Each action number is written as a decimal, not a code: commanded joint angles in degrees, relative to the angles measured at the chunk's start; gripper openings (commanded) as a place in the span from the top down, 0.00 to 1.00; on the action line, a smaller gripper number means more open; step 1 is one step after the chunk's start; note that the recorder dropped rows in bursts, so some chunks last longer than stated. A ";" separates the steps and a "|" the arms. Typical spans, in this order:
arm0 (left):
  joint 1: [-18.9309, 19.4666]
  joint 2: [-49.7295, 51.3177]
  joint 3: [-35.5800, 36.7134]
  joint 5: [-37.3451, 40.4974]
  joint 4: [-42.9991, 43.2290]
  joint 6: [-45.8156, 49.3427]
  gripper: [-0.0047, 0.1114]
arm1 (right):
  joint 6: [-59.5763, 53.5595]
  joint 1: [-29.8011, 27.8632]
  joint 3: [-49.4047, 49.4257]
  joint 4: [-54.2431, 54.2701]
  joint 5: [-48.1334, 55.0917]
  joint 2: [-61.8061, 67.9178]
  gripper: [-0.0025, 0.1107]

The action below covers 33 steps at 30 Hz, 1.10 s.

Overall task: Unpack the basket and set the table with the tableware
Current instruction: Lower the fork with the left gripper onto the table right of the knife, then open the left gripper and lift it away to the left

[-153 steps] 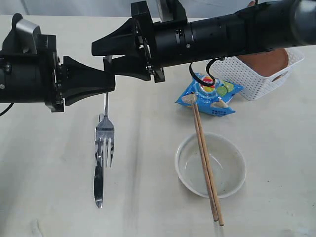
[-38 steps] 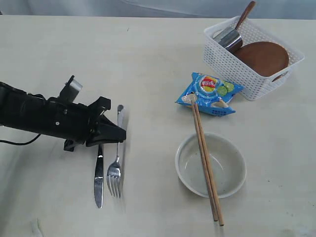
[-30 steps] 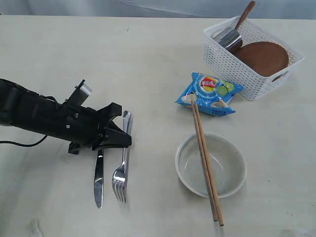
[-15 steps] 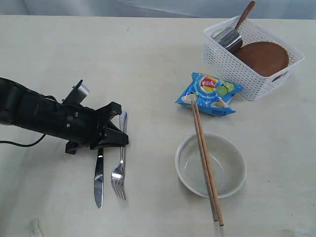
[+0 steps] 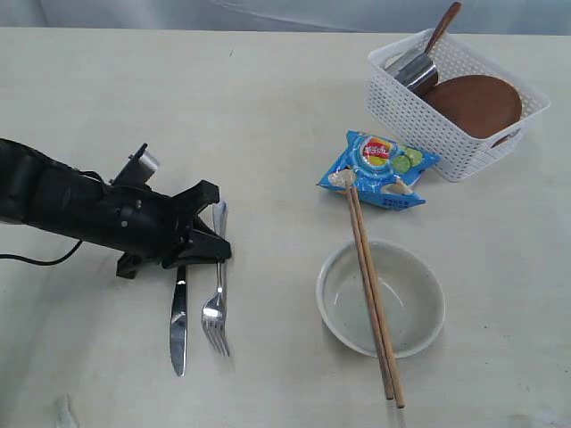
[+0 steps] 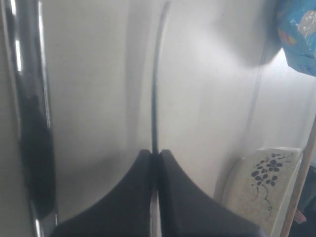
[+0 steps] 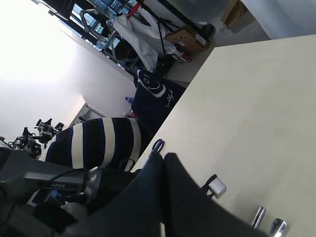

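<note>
My left gripper [image 5: 221,247] is shut on the handle of the steel fork [image 5: 215,323], whose tines point at the near table edge, right of the steel knife [image 5: 178,323]. In the left wrist view the gripper [image 6: 154,153] pinches the fork [image 6: 154,84] edge-on, with the knife [image 6: 30,123] beside it. The white bowl [image 5: 381,299] has wooden chopsticks [image 5: 368,276] lying across it. The white basket [image 5: 419,125] holds the brown plate [image 5: 473,105], steel cup [image 5: 412,68] and wooden spoon [image 5: 443,27]. My right gripper [image 7: 163,157] is shut on nothing, out of the exterior view.
A blue snack bag [image 5: 379,168] lies between basket and bowl, under the chopsticks' far ends. The pale table [image 5: 285,89] stretches bare behind the left arm. The right wrist view shows the table's edge and a person in a striped top [image 7: 98,143] beyond it.
My left gripper has moved down with the fork, bringing it closer to the table. Everything else on the table stays put.
</note>
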 commanded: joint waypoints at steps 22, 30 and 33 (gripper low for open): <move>-0.29 -0.26 -0.04 2.40 -0.17 0.92 0.62 | 0.01 -0.35 0.19 0.23 0.30 -0.36 0.98; -0.29 -0.37 -0.04 6.61 -0.17 0.92 0.62 | 0.01 -0.35 0.19 0.23 0.30 -0.36 0.98; -0.29 -1.66 -0.04 6.91 -0.17 0.92 0.62 | 0.01 -0.35 0.19 0.23 0.30 -0.36 0.98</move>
